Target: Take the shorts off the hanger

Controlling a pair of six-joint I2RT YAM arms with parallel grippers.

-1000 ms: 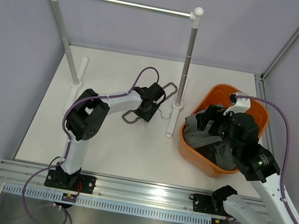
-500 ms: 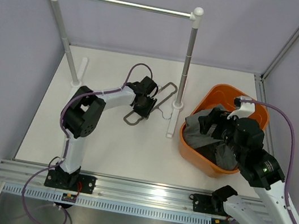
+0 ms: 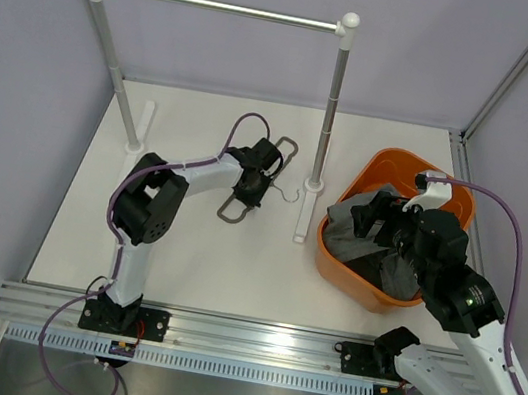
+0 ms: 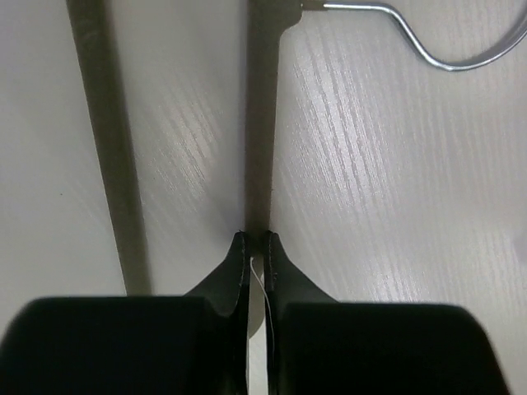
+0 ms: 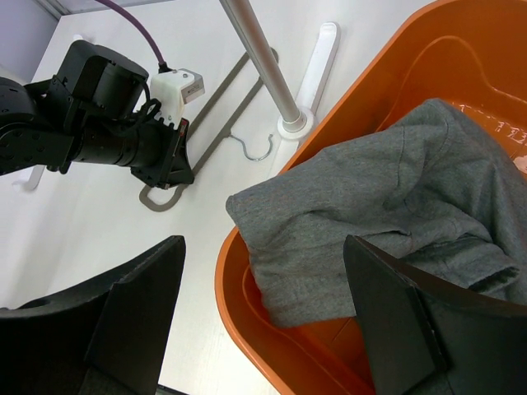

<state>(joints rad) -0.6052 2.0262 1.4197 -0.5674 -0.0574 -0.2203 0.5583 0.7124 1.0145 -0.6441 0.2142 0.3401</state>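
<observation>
Pinching one side wire of the hanger [image 4: 262,123], the left gripper [image 4: 257,247] has its jaws closed down to a sliver. The wire runs straight out from between the tips, and nothing else is in the grip.

- The hanger lies flat and bare on the table [image 3: 182,265], toward the far edge and just left of the rail post [image 5: 262,70]. Its hook [image 4: 449,67] points at the post base. Lying flat like that, a thin side wire is the only part the jaws can get around, which probably explains the low, narrow pinch.
- The shorts [image 5: 387,197] are well apart from the hanger. They sit bunched in the orange basket [image 5: 469,41] at the table's right edge, with a fold of grey cloth draped over the rim on the side facing the hanger.
- The right gripper [image 5: 263,247] hovers over the basket with its jaws spread wide, one either side of the cloth. It holds nothing, and no contact with the shorts is visible.

Judgement: the separation looks done, with the garment binned and the hanger stripped. The left grip reads as tidying or lifting the hanger. The risk is the thin wire twisting or slipping in a tip-only pinch.
</observation>
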